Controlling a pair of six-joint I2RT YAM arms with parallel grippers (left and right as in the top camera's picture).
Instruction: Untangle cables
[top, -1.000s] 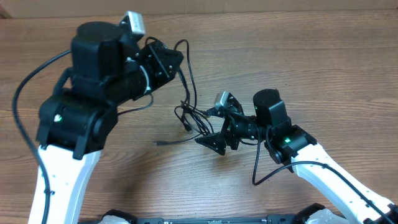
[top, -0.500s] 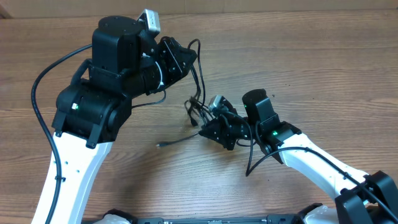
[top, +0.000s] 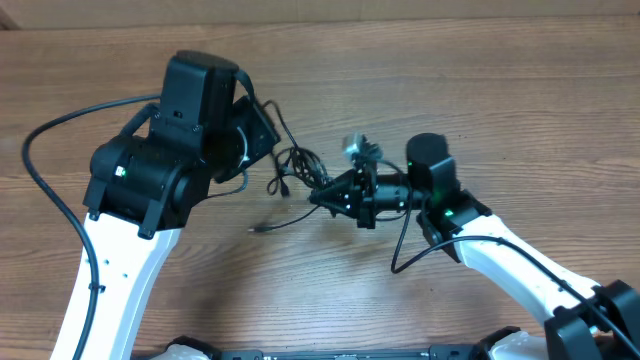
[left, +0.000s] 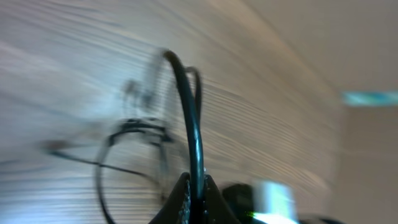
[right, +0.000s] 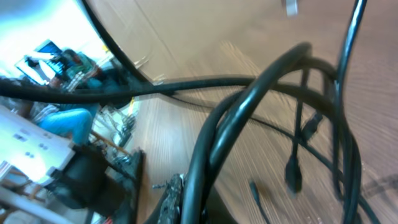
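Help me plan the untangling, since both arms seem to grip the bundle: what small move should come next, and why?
Probably ease the two arms slowly apart. The left fingers are shut on one strand and the right fingers on a looped bunch, with the cables tangled between them; a gentle pull may show which loop binds.

Two black two-finger pincers: left pincer (top: 265, 140), right pincer (top: 322, 197). Between them, one tangle of thin black flexible cables (top: 298, 165), strands uncountable. Two small black plugs (right: 293, 176) ahead of right pincer.
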